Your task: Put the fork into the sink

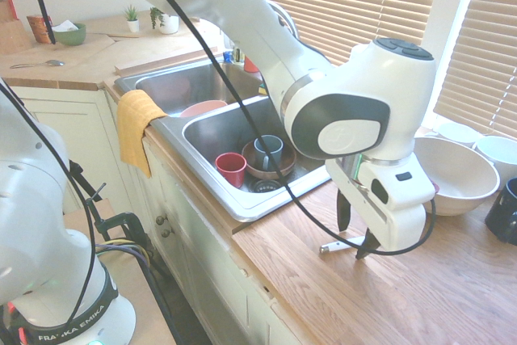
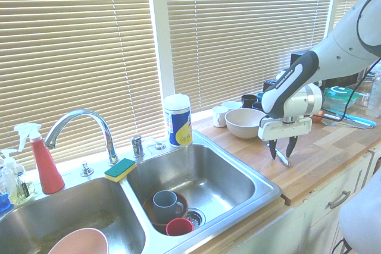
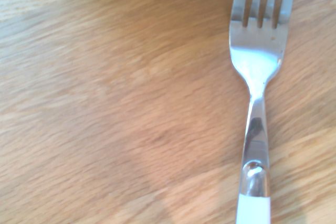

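The fork point(image 3: 255, 129), with silver tines and a white handle, lies flat on the wooden counter to the right of the sink point(image 1: 206, 185). In the first exterior view its white handle end point(image 1: 332, 246) pokes out beside my gripper point(image 1: 355, 230). The gripper is lowered to the counter with its dark fingers apart, one on each side of the fork point(image 2: 283, 159). In the second exterior view my gripper point(image 2: 281, 149) stands just past the sink's rim point(image 2: 262, 185). Nothing is lifted.
The near basin holds a red cup point(image 1: 231, 168) and a grey mug point(image 1: 268, 151) in a brown bowl; a pink bowl point(image 2: 78, 243) is in the other basin. A cream bowl point(image 1: 452, 171) and dark mug point(image 1: 505, 212) stand behind the gripper. A yellow cloth point(image 1: 137, 127) hangs over the rim.
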Motion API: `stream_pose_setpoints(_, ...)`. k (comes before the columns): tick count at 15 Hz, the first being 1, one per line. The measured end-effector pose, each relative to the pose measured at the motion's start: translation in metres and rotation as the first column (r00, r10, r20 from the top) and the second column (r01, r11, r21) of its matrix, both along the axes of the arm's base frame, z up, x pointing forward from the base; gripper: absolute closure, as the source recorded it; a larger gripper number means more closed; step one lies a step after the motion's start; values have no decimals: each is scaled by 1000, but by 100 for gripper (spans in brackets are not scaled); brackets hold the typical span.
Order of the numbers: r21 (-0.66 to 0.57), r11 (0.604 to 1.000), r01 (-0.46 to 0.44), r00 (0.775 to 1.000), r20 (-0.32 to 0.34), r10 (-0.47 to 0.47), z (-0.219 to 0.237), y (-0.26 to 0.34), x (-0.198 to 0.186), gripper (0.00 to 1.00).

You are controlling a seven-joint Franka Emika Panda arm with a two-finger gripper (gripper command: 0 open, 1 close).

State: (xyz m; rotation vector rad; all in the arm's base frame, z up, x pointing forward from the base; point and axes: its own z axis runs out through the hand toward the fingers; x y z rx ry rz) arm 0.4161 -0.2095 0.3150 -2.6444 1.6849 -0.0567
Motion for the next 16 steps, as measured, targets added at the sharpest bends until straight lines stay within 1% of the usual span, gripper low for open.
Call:
stream_pose_setpoints(12, -1, 1000, 12, 1000, 1, -12, 0, -6, -3, 100)
stream_pose_setpoints(16, 5, 999, 46, 999, 2, -46, 2, -19, -14, 100)
